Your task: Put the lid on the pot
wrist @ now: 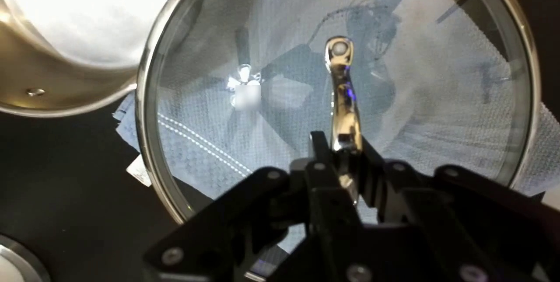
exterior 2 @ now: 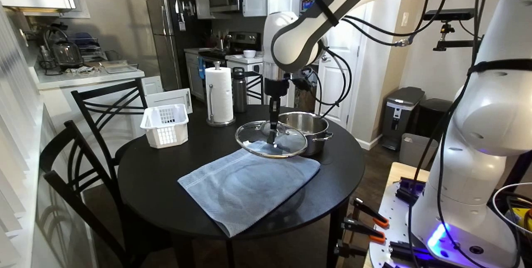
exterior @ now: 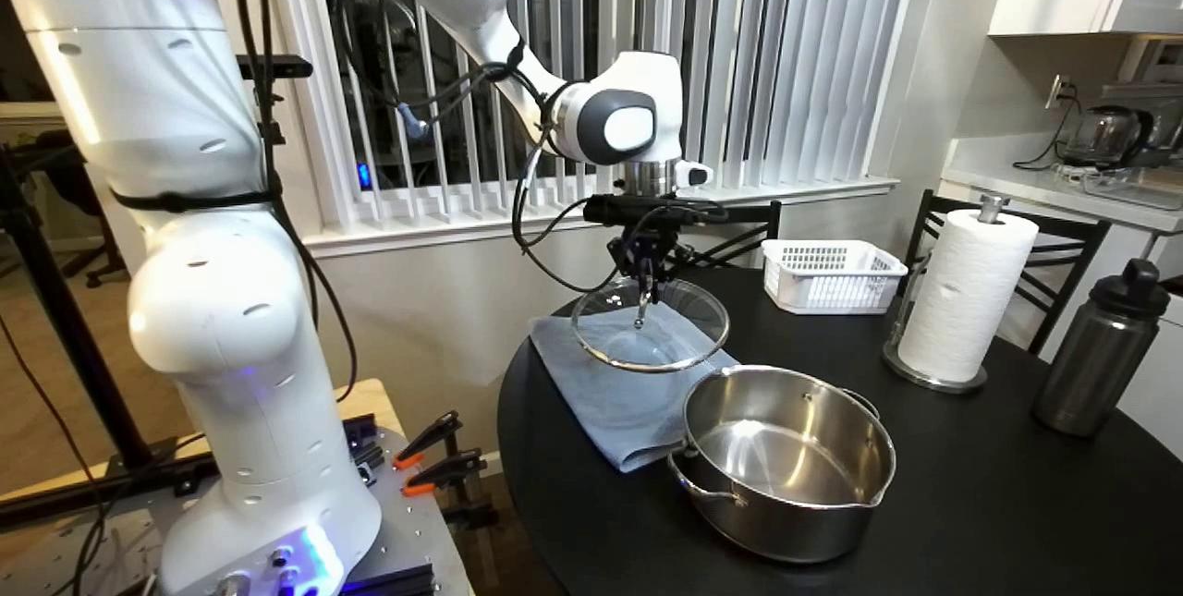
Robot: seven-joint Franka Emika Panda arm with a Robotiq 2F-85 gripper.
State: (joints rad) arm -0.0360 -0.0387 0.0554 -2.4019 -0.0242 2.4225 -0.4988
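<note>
The lid, clear glass with a metal rim, shows in both exterior views (exterior: 686,326) (exterior 2: 287,145) and fills much of the wrist view (wrist: 288,111). My gripper (exterior: 644,286) (exterior 2: 272,131) (wrist: 343,153) is shut on the lid's shiny metal handle and holds the lid roughly level above the blue-grey cloth (exterior: 601,411) (exterior 2: 253,193). The shiny steel pot (exterior: 786,522) (exterior 2: 316,145) (wrist: 26,72) stands uncovered on the table beside the cloth. The lid is beside the pot, not over it; in an exterior view it hides part of the pot's side.
A white basket (exterior: 832,286) (exterior 2: 167,133), a paper towel roll (exterior: 966,296) (exterior 2: 219,93) and a dark metal bottle (exterior: 1100,360) (exterior 2: 240,91) stand on the round black table (exterior: 970,504) (exterior 2: 166,185). Black chairs (exterior 2: 79,164) stand around it.
</note>
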